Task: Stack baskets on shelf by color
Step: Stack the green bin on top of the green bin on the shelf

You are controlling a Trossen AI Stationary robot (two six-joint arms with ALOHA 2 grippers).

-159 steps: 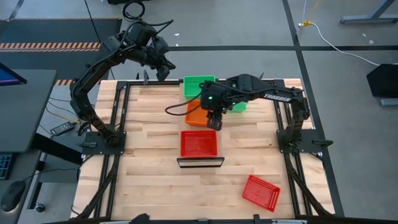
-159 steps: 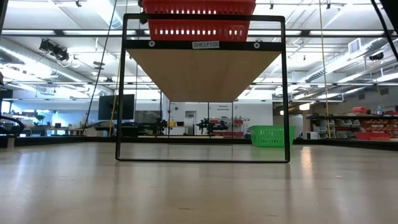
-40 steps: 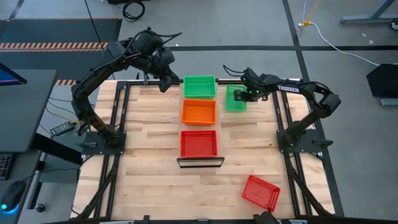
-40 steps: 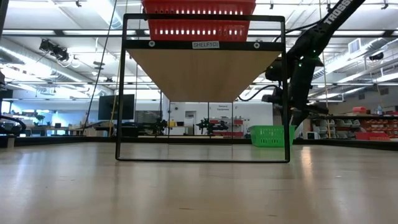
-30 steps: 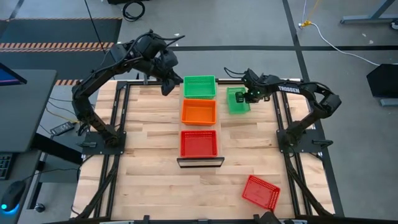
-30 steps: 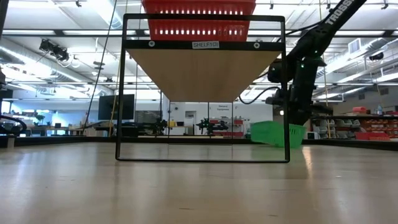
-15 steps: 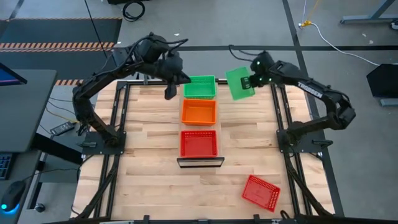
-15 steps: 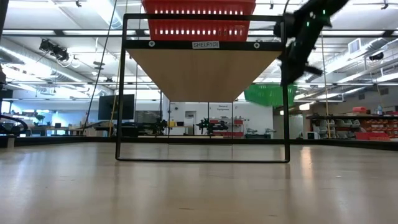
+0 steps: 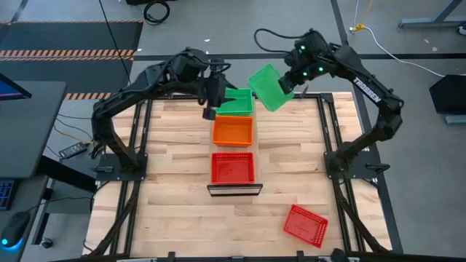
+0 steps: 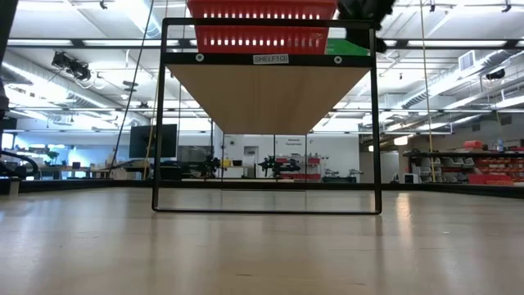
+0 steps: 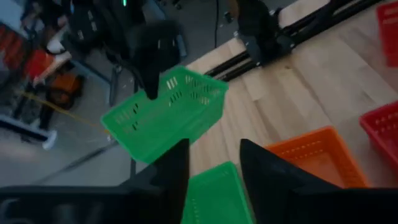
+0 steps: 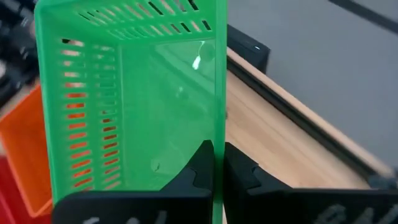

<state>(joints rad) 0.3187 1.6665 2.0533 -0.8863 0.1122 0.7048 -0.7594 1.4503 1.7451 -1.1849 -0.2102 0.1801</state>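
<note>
High view: your right gripper (image 9: 285,81) is carrying 1 green basket (image 9: 268,86) toward the shelf (image 9: 234,190).

You are seeing its fingers clamped on the basket's wall, holding it tilted in the air beside the green basket on the shelf (image 9: 236,103), likely for stacking green on green. Your left gripper (image 9: 212,109) is hovering beside that basket, fingers parted and grasping nothing.

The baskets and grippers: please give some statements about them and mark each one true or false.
1. The right gripper is shut on the wall of a green basket, held in the air. True.
2. Two red baskets lie loose on the tabletop. False: only one loose red basket does.
3. An orange basket sits between green and red stacks. True.
4. The left gripper holds an orange basket. False: it holds nothing.
</note>
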